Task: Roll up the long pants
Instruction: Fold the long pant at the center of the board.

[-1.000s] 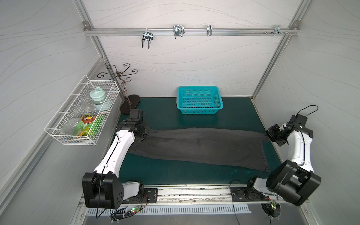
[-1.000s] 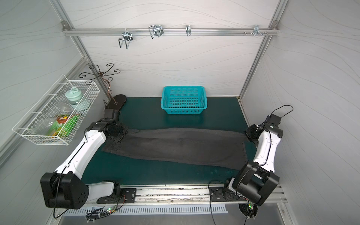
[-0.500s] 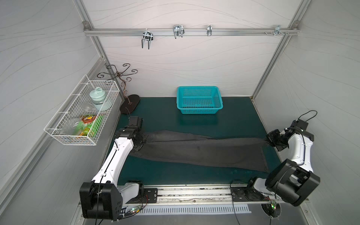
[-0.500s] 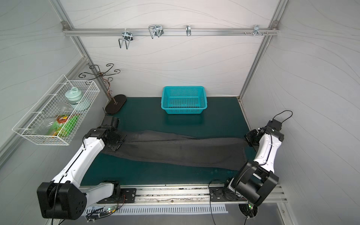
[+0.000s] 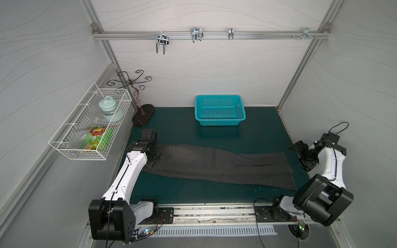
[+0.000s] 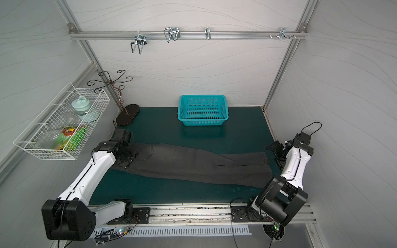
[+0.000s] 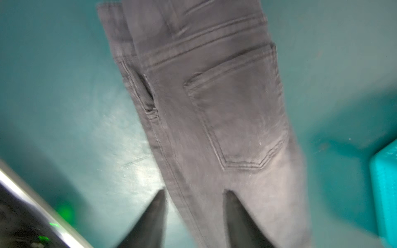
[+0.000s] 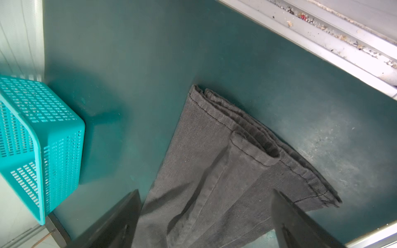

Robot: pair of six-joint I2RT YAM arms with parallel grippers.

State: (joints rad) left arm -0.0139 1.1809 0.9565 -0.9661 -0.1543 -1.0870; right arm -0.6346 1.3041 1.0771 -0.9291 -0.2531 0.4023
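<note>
The left jaws stand partly open astride an edge of the long pants (image 5: 214, 165) near the waistband, gripping nothing; the right jaws gape wide by the leg hems, likewise empty. The pants lie flat and unrolled, one leg over the other, stretched across the green desk (image 5: 214, 133) in both top views, a teal basket (image 5: 220, 110) well behind them.
</note>
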